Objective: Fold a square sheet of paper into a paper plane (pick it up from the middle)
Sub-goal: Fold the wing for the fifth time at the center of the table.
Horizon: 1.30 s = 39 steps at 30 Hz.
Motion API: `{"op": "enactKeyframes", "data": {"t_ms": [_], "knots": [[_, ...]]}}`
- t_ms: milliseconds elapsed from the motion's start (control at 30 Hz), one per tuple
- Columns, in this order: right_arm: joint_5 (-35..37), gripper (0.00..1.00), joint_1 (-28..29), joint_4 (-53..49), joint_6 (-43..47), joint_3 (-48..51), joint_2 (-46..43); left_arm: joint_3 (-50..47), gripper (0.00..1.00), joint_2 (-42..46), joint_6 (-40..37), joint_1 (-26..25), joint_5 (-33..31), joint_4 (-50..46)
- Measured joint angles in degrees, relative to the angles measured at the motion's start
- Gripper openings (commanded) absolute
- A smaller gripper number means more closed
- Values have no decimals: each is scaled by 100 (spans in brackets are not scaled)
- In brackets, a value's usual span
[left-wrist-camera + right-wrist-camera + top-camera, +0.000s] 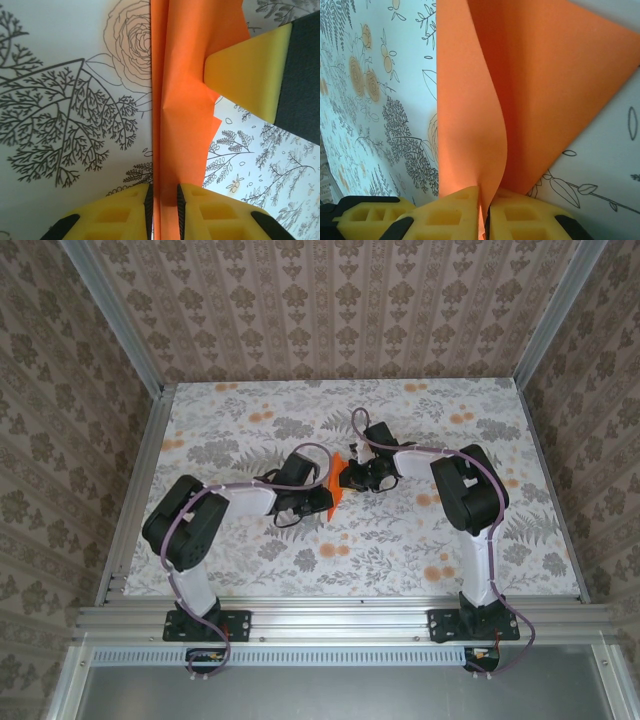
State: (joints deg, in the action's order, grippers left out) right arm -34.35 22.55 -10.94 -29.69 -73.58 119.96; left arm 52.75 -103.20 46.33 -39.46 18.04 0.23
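The square sheet of paper (pixel 336 486), bright orange and folded along a crease, hangs just above the table's middle between both grippers. My left gripper (pixel 322 492) comes from the left. In the left wrist view the folded paper (pixel 182 100) runs straight up from between the jaws of the left gripper (pixel 164 200), whose pads are still closing on both sides. My right gripper (pixel 352 478) comes from the right. Its yellow finger (pixel 250 70) lies against the paper's far part. In the right wrist view, the right gripper (pixel 484 202) pinches a curled flap of the paper (pixel 545 90).
The flowered tablecloth (pixel 400 540) covers the table inside an aluminium frame (pixel 340 618) with patterned walls. Both arms bend inward from their bases at the near edge, elbows out towards the left and right sides.
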Motion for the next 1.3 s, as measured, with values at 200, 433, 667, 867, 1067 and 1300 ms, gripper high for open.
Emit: {"op": "enactKeyframes", "data": {"t_ms": [200, 433, 667, 867, 1067, 1300], "knots": [[4, 16, 2, -83, 4, -52, 11, 415, 19, -155, -173, -109, -166, -614], [24, 17, 4, -177, 2, -125, 37, 986, 18, -363, -345, -282, -579, -1460], [96, 17, 24, -275, -9, -186, 50, 1482, 19, -584, -459, -439, -964, -2144], [105, 16, 24, -315, -114, -223, 57, 1845, 19, -765, -542, -553, -1224, -2608], [138, 18, 20, -409, -304, -299, 63, 2111, 19, -914, -564, -623, -1408, -2959], [365, 23, -240, -240, -660, -149, -343, 2203, 19, -968, -564, -634, -1467, -3077]]}}
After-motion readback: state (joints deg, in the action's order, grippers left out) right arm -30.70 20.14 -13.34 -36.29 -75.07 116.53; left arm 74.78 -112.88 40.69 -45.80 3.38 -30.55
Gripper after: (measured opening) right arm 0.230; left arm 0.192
